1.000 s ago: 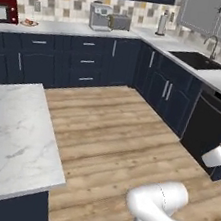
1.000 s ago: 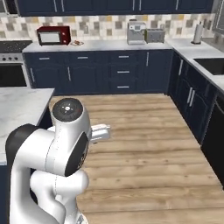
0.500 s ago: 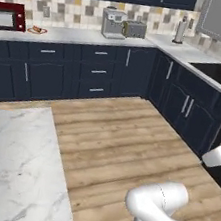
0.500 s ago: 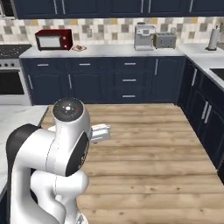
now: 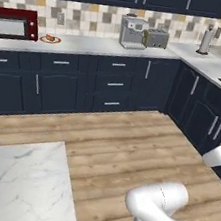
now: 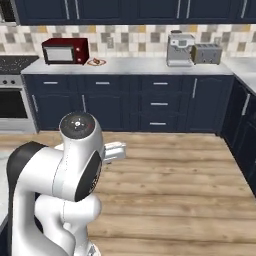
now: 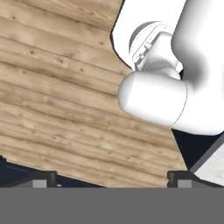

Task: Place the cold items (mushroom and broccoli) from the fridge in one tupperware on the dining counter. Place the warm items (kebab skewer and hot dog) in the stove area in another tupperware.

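In the hand view my gripper (image 7: 111, 179) is open, its two dark fingertips (image 7: 43, 177) wide apart with nothing between them, looking down on the wooden floor (image 7: 57, 100). The stove (image 6: 11, 92) stands at the far left of the right base view. A marble-topped counter (image 5: 15, 183) lies at the lower left of the left base view. The mushroom, broccoli, fridge and tupperware are out of view.
Dark blue cabinets (image 5: 107, 81) line the back wall under a pale countertop (image 6: 130, 65). On it stand a red microwave (image 6: 65, 50), a small plate (image 6: 96, 62), a coffee machine (image 5: 132, 32), a toaster (image 5: 155, 37) and a paper towel roll (image 5: 206, 40).
The whole picture has slid to the right in both base views, so the base has driven forward and to the left. More of the stove has come into view. The arm's pose and open jaws look unchanged.
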You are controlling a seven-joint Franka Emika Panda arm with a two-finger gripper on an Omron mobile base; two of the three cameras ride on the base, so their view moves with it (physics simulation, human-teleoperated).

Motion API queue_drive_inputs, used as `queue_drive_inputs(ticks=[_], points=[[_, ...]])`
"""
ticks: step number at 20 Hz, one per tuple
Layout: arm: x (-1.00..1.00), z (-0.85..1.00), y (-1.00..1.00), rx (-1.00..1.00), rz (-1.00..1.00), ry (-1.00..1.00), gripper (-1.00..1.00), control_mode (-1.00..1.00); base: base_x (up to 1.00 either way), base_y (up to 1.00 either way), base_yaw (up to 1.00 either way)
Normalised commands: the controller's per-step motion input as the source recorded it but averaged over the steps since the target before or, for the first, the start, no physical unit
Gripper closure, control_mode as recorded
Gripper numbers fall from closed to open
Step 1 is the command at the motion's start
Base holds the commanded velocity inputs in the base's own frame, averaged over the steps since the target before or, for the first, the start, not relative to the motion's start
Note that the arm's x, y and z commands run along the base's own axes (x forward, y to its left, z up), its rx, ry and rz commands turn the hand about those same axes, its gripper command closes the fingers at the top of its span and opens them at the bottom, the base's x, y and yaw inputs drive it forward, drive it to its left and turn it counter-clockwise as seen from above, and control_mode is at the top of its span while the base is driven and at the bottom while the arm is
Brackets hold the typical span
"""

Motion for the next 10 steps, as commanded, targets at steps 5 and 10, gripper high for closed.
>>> queue_drive_inputs(ticks=[5,10], points=[[0.00,0.00,0.00,0.00,0.00,0.00,-1.00,1.00,1.00,0.07,0.07],[0.00,0.00,0.00,0.00,0.00,0.00,-1.00,1.00,1.00,0.42,0.10]])
